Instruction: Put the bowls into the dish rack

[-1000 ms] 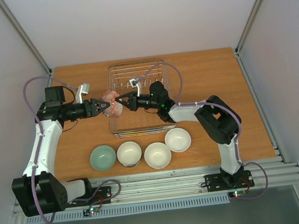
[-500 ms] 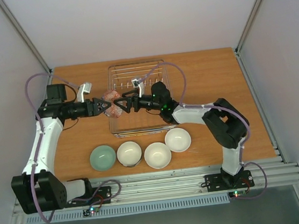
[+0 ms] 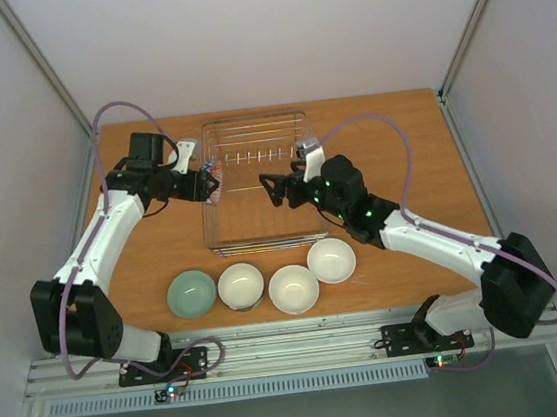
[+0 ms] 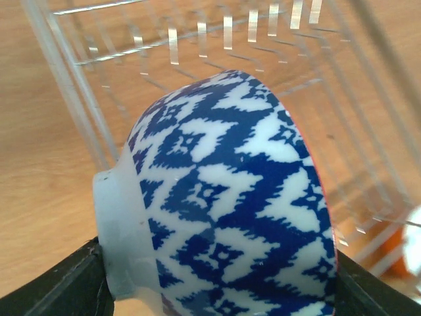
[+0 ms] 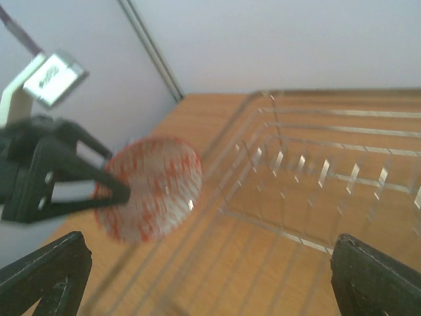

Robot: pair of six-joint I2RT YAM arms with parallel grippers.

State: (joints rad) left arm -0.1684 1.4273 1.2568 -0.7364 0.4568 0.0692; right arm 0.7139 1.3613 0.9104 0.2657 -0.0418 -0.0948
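My left gripper (image 3: 205, 183) is shut on a bowl (image 4: 230, 210) with a blue-patterned outside, one finger on its foot and one on its rim. It holds the bowl on edge at the left side of the dish rack (image 3: 266, 232). From the right wrist view the same bowl (image 5: 150, 187) shows a red-patterned inside, facing the rack's row of tines (image 5: 322, 172). My right gripper (image 3: 275, 191) hangs open over the middle of the rack, apart from the bowl, with nothing between its fingers. Near the front lie a pale green bowl (image 3: 191, 293) and three white-inside bowls (image 3: 240, 285) (image 3: 294, 288) (image 3: 332, 260).
The four loose bowls lie in a row between the rack and the arm bases. Grey walls close in the wooden table (image 3: 392, 145) on the left, back and right. The right arm stretches across the table's front right.
The right gripper opened, let go of the patterned bowl and drew back to the right. The left arm carried the bowl toward the back along the rack's left side.
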